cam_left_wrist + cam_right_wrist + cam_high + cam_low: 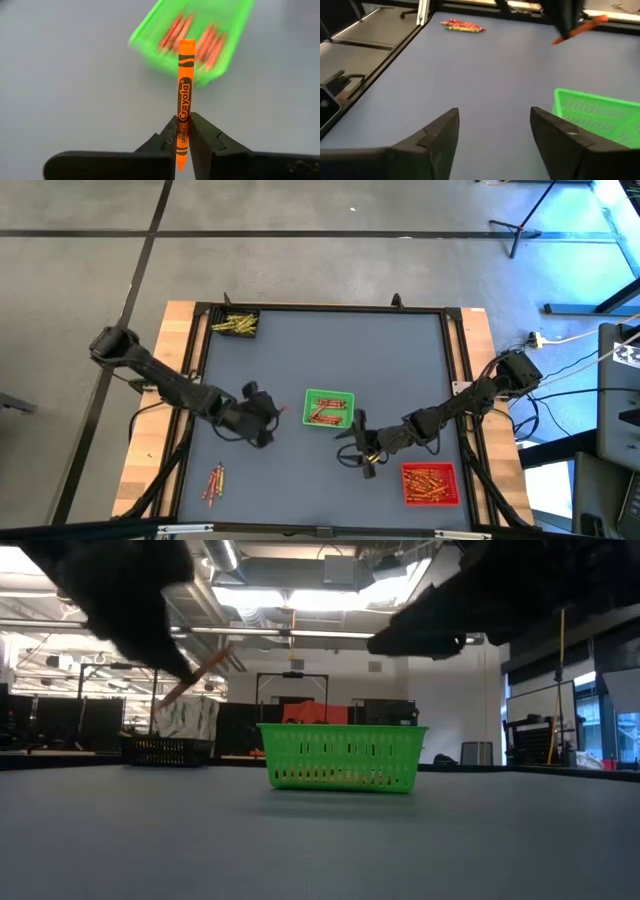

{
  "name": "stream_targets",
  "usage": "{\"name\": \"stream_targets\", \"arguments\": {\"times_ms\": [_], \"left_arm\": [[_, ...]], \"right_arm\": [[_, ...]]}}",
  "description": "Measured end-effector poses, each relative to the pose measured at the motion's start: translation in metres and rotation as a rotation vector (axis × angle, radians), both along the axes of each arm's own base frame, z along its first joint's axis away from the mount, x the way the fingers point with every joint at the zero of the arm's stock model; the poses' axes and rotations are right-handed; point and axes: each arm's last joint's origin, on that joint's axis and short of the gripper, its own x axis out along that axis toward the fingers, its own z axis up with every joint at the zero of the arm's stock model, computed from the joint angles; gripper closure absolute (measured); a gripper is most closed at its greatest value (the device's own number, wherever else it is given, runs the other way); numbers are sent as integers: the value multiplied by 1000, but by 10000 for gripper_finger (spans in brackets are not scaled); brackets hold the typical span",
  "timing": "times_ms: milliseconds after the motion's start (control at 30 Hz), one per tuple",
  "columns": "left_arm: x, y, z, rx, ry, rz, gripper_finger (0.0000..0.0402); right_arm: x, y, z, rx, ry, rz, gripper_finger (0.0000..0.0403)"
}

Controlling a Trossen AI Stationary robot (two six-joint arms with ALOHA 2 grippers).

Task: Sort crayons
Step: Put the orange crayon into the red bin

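Note:
My left gripper (268, 416) is shut on an orange crayon (183, 100), held above the mat just left of the green tray (328, 409), which holds several red crayons. The crayon also shows in the low view (195, 677) and the right wrist view (582, 26). My right gripper (358, 448) is open and empty, near the mat just right of and nearer than the green tray (600, 112). A small pile of loose crayons (213, 482) lies at the near left. A red tray (430, 483) with orange crayons sits at the near right. My left gripper pinches the orange crayon between its two fingers near its pointed end (182, 131). The crayon runs on forward past the fingertips, its flat end (186, 46) toward the green tray. It is lifted clear of the mat and tilted in the low view.
A dark tray with yellow crayons (235, 324) stands at the far left corner. The mat (400, 360) is framed by a black rail with wooden edges. The low view shows a room beyond the table.

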Motion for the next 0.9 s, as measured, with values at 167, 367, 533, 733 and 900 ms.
{"name": "stream_targets", "arguments": {"times_ms": [167, 367, 533, 733, 900], "left_arm": [[17, -25, 1, 82, -174, -125, 384], [41, -47, -17, 169, -286, -240, 384], [56, -57, -32, 231, -367, -299, 384], [62, -61, -33, 266, -431, -343, 384], [62, -61, -33, 275, -433, -346, 384]], "right_arm": [[3, 0, 5, -5, -36, -29, 144], [6, 1, 15, 46, -137, -36, 142], [10, -1, 21, 86, -215, -49, 142], [27, -5, 14, 86, -215, -75, 142], [45, -2, 10, 69, -205, -25, 152]]}}
